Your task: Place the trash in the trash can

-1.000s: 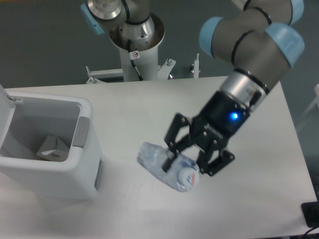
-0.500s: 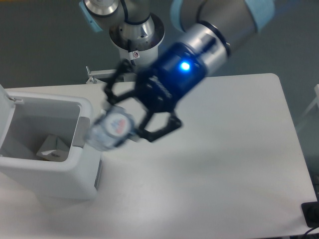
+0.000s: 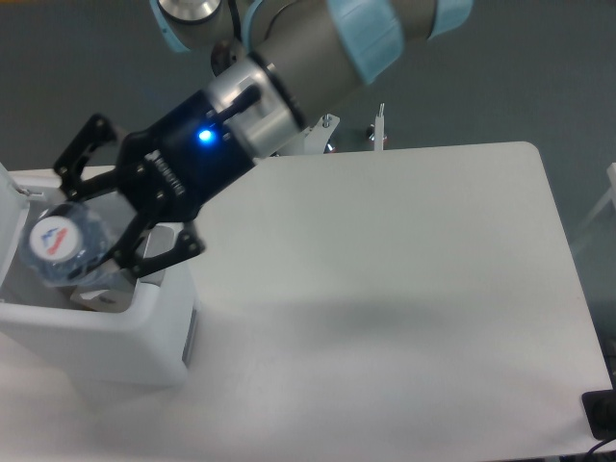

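Since the earlier frames the gripper point(image 3: 96, 223) is being carried leftward from above the table's middle, past the trash can's right wall, and is now being held over the open mouth of the trash can point(image 3: 159, 308). Its two fingers are being kept partly closed on the bottle point(image 3: 60, 245), which is being gripped with its printed cap end turned toward the camera and its body hanging just above the bin's interior. A blue light is being shown on the gripper body, just right of the can.

Below the bottle, a small corner of the paper packet point(image 3: 87, 297) is being glimpsed inside the can; most of it is being hidden by the bottle and fingers. The can's raised lid point(image 3: 12, 207) is being seen at its left edge. Right of the can, the white table point(image 3: 404, 289) is being left as wide room as far as its rounded right edge.

Being counted: one gripper, one bottle, one packet, one can.
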Controlling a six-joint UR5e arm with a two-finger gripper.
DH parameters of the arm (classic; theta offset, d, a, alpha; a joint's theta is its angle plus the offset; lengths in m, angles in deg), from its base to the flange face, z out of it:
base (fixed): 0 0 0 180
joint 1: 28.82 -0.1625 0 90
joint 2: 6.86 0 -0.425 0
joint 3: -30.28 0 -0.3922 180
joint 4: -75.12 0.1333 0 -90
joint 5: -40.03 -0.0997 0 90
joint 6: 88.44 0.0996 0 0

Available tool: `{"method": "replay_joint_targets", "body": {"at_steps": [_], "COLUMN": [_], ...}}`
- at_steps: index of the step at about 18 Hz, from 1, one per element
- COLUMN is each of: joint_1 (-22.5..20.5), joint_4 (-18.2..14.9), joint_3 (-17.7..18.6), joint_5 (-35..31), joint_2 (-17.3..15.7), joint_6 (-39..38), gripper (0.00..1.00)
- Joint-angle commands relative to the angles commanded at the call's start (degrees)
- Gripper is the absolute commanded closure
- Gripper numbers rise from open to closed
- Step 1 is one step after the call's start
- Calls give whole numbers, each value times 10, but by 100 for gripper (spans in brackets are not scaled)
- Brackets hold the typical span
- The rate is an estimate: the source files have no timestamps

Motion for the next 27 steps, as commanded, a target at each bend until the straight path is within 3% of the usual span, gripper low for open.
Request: {"method": "replay_joint_targets", "body": {"at_steps": [1, 3, 5, 8, 13, 19, 24, 27], "joint_1": [3, 4, 3, 2, -11, -125, -210, -227], "joint_4": [0, 1, 1, 0, 0, 3, 4, 4], "joint_3": [9, 20, 21, 22, 17, 20, 19, 17], "joint_5": [0, 0, 0, 0, 0, 2, -4, -100], "joint_2": [-5, -11, -11, -11, -2, 26, 78, 85], "joint_6": [0, 0, 1, 2, 4, 5, 19, 21], "gripper": [47, 28, 16, 5, 0, 0, 0, 0]}}
